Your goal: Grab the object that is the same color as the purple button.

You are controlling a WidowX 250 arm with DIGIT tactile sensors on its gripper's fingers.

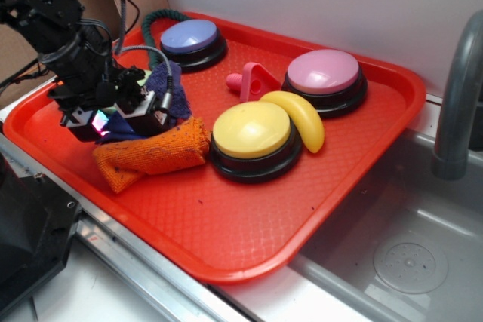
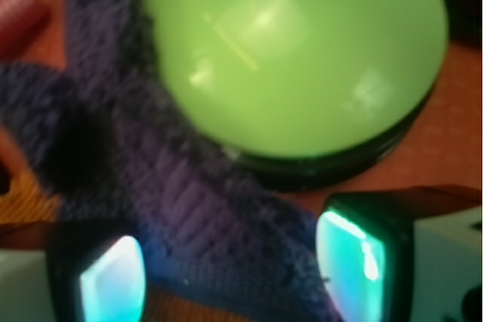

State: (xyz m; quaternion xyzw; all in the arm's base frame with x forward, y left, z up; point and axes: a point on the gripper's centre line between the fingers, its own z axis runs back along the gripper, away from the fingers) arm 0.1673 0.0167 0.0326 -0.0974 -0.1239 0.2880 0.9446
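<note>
The object, a dark purple-blue knitted cloth (image 1: pixel 163 85), lies bunched at the left of the red tray (image 1: pixel 196 220), partly under the arm. In the wrist view the cloth (image 2: pixel 204 216) runs diagonally and fills the gap between my two lit fingertips. My gripper (image 1: pixel 113 120) is lowered onto it and stands open, with its jaws set wide on either side of the fabric (image 2: pixel 234 280). The purple button (image 1: pixel 189 37), domed with a black base, sits at the tray's far edge, left of centre, just right of the arm.
An orange knitted cloth (image 1: pixel 155 152) lies just in front of the gripper. A yellow button (image 1: pixel 251 131), a banana (image 1: pixel 299 116), a pink button (image 1: pixel 324 73) and a pink triangular piece (image 1: pixel 253 81) stand to the right. A greenish domed button (image 2: pixel 294 50) fills the wrist view. A sink (image 1: pixel 392 250) and faucet (image 1: pixel 456 96) lie right.
</note>
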